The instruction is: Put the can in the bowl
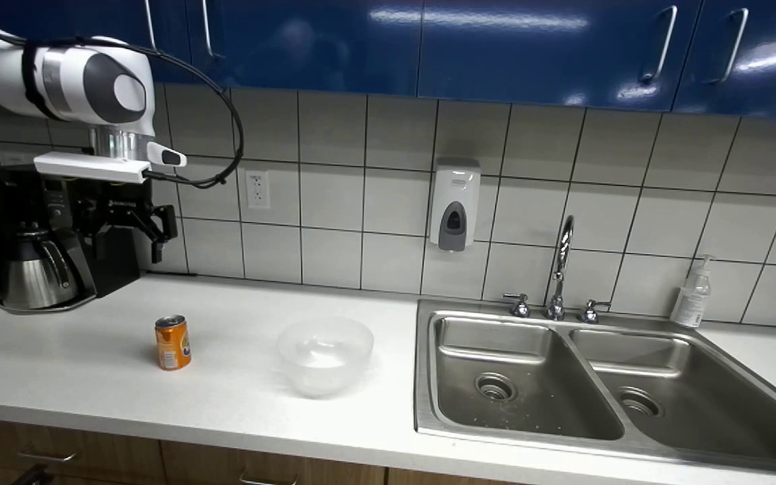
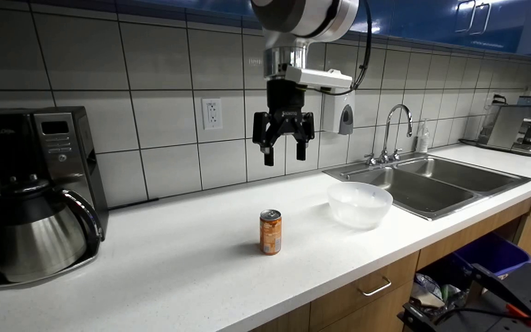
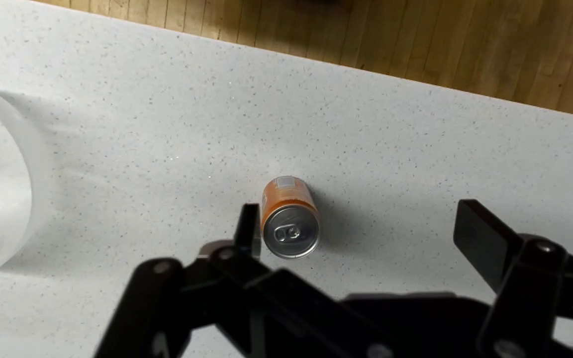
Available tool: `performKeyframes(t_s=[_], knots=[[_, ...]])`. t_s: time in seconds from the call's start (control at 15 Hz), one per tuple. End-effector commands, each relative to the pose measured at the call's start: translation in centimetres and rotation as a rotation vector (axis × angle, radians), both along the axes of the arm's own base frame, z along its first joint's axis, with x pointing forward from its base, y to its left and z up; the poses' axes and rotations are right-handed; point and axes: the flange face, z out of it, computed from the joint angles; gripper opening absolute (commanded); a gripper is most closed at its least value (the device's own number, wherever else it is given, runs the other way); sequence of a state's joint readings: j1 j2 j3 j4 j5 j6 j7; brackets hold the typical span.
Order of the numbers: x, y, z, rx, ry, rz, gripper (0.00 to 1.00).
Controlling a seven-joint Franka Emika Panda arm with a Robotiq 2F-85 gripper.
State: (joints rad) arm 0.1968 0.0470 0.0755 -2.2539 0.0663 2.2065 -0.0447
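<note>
The white bench carries an upright orange can, a translucent bowl, a coffee maker and a steel appliance.

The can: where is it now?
In both exterior views, the can stands upright on the counter, left of the bowl; in the wrist view, right of it.

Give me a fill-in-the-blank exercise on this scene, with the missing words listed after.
The can is mostly ____ in colour.
It stands ____ on the counter, not tipped over.
The bowl sits between the can and the two-basin ____.
The pincer holds nothing, its jaws ____ rather than shut.

Missing words: orange; upright; sink; open
</note>
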Motion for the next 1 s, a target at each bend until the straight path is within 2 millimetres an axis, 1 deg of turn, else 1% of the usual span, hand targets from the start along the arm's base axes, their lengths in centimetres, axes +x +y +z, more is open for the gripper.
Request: performKeyframes(t_s=[0.0, 0.33, 0.6, 0.93], knots=[[2.1, 1.0, -1.8, -0.034, 0.0, 0.002, 1.0], [3.5, 2.2, -5.3, -0.041, 0.024, 0.027, 1.0], [4.8, 2.7, -7.7, -0.05, 0.023, 0.04, 1.0], [6.5, 2.6, -9.5, -0.056, 0.017, -0.002, 1.0]])
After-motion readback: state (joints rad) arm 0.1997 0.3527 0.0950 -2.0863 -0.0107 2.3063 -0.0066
